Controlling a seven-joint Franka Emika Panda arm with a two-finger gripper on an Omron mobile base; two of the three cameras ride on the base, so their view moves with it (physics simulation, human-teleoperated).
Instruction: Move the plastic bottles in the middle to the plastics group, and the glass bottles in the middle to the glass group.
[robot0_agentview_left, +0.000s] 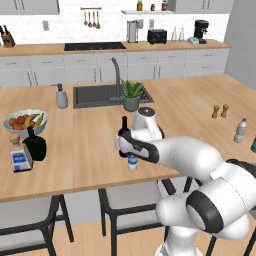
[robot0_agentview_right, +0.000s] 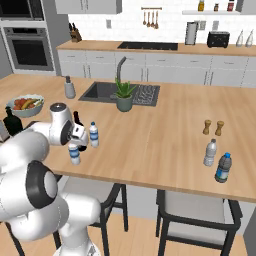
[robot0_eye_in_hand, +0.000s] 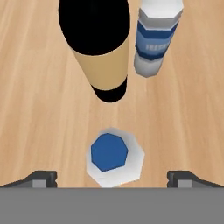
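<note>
In the hand view my gripper (robot0_eye_in_hand: 113, 178) hangs open straight above a small plastic bottle (robot0_eye_in_hand: 110, 154), whose top shows blue between the two fingertips (robot0_eye_in_hand: 40, 178). The fingertips stand wide on either side and do not touch it. Beyond it stands the tall dark wine bottle (robot0_eye_in_hand: 99, 48) with its tan label, and beside that a second plastic bottle (robot0_eye_in_hand: 156, 40) with a blue label. From the bases, the near bottle (robot0_agentview_right: 74, 154) is under my hand, the other bottle (robot0_agentview_right: 93, 134) is to its right, and the wine bottle (robot0_agentview_left: 123, 127) is partly hidden. The plastics group (robot0_agentview_right: 210, 152) is far right; the glass group (robot0_agentview_left: 34, 145) is left.
A fruit bowl (robot0_agentview_left: 25, 121) and a grey soap dispenser (robot0_agentview_left: 61, 96) sit on the left, with a potted plant (robot0_agentview_left: 131, 95) by the sink (robot0_agentview_left: 95, 95). Two brown shakers (robot0_agentview_right: 213, 127) stand near the plastics group. Chairs (robot0_agentview_left: 127, 197) are tucked under the counter's near edge.
</note>
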